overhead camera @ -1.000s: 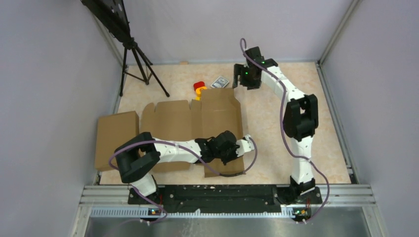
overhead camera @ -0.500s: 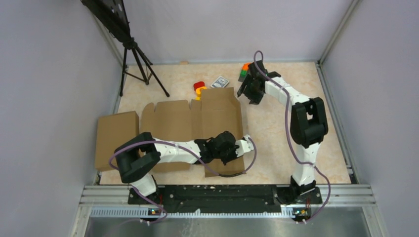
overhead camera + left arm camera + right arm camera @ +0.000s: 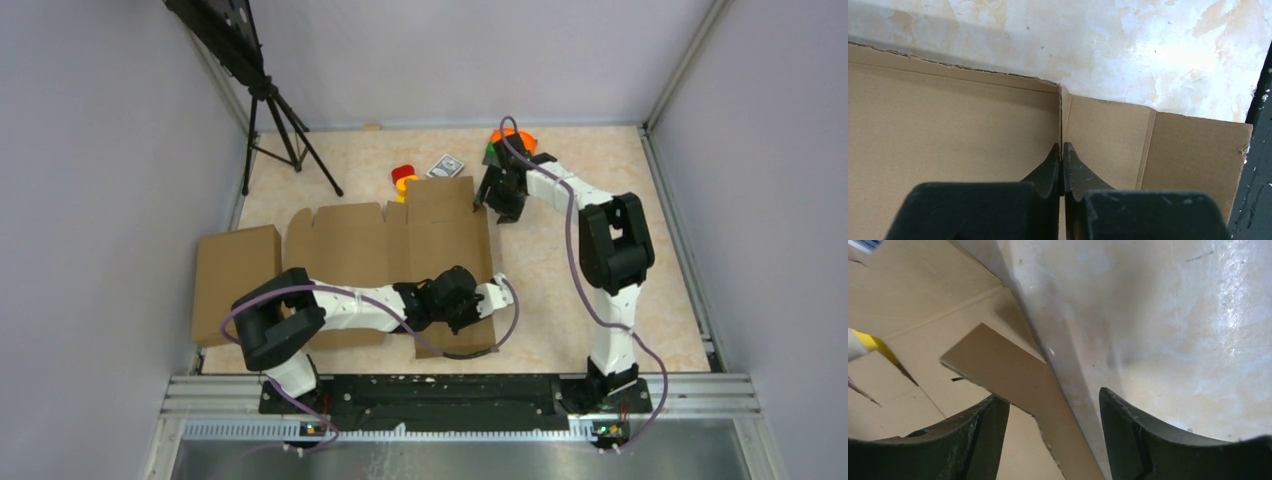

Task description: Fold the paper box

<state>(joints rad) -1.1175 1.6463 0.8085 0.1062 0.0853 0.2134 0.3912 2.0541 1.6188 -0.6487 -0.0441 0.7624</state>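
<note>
The paper box (image 3: 400, 250) lies as a flat brown die-cut sheet in the middle of the table. My left gripper (image 3: 497, 293) is shut on the sheet near its right edge. In the left wrist view its closed tips (image 3: 1062, 150) pinch the edge of an upright cardboard (image 3: 948, 130) flap between two panels. My right gripper (image 3: 490, 200) is open at the sheet's far right corner. In the right wrist view a raised cardboard flap (image 3: 1013, 375) stands between the spread fingers (image 3: 983, 425), nearer the left one, and neither finger presses on it.
A second brown box (image 3: 235, 275) lies left of the sheet. Behind the sheet sit a red and yellow item (image 3: 403, 178), a card pack (image 3: 446, 165) and an orange and green item (image 3: 503, 138). A tripod (image 3: 275, 120) stands at the back left.
My right arm has come down from the back of the table to the sheet's far right corner, and its jaws have narrowed a little. The left arm has not moved.
</note>
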